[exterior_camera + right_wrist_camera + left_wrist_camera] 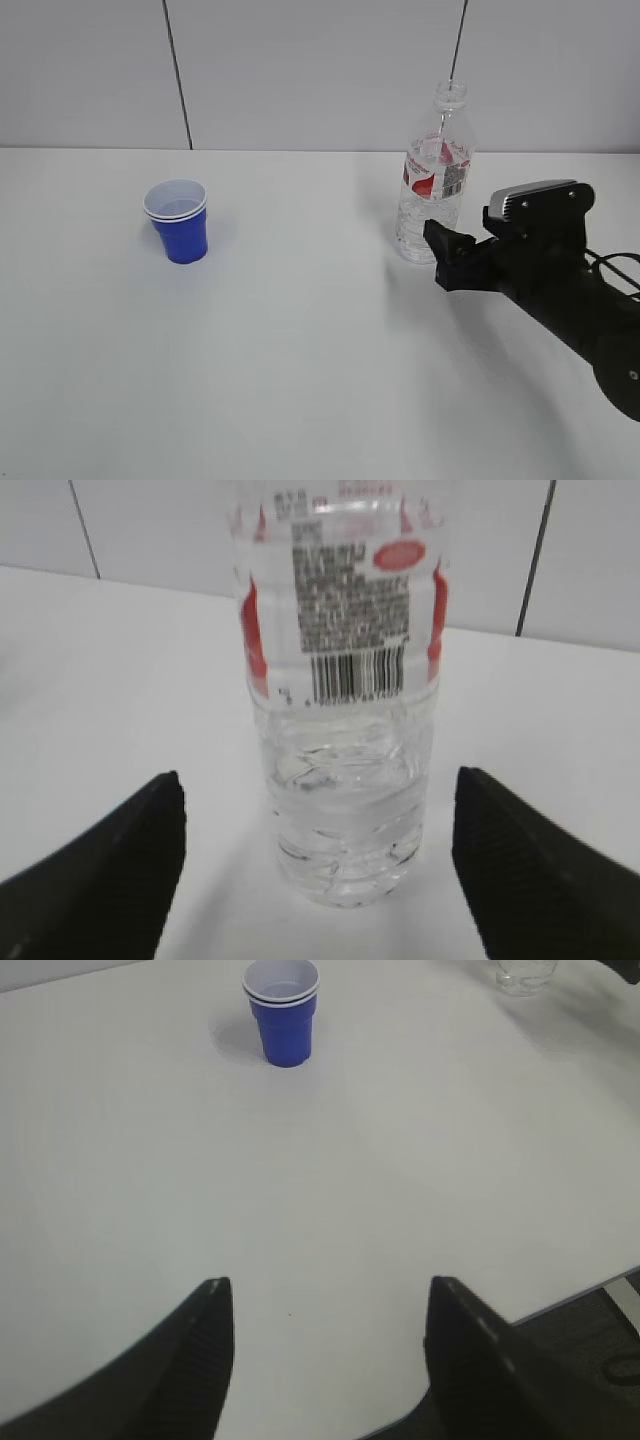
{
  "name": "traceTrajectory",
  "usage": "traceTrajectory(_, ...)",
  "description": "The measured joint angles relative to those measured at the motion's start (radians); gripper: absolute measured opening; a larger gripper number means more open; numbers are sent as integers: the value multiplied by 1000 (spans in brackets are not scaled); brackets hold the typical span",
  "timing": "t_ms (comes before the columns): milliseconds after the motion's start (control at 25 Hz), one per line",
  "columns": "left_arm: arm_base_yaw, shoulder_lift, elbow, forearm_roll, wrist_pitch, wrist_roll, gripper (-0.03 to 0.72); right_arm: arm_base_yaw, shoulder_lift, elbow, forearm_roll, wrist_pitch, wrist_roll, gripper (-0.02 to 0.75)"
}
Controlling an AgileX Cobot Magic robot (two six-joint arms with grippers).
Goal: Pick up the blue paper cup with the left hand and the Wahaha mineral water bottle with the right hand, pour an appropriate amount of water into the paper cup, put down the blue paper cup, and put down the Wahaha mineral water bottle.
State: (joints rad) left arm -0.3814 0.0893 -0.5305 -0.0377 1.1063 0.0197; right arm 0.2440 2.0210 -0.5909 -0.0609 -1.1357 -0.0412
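Withdrawing step: right pincer [320, 870] released, straddling the Wahaha mineral water bottle [340, 710] standing right on the worktop [300, 350]; left pincer [325, 1350] released, well short of the blue paper cup [282, 1010] far left; next, right pincer backs away from the bottle

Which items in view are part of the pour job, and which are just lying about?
Part of the job:
- blue paper cup, upright, left of the table
- Wahaha mineral water bottle, upright, capless, some water inside
- right hand, jaws open either side of the bottle
- left hand, jaws open, well short of the cup

Lying about:
- nothing else on the table
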Motion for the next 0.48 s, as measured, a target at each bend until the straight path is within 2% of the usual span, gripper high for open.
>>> traceTrajectory(280, 0, 0, 0, 0, -2, 0, 449, 0, -232, 117, -3, 6, 6, 579)
traceTrajectory(480, 0, 0, 0, 0, -2, 0, 445, 0, -417, 136, -11, 186, 6, 577)
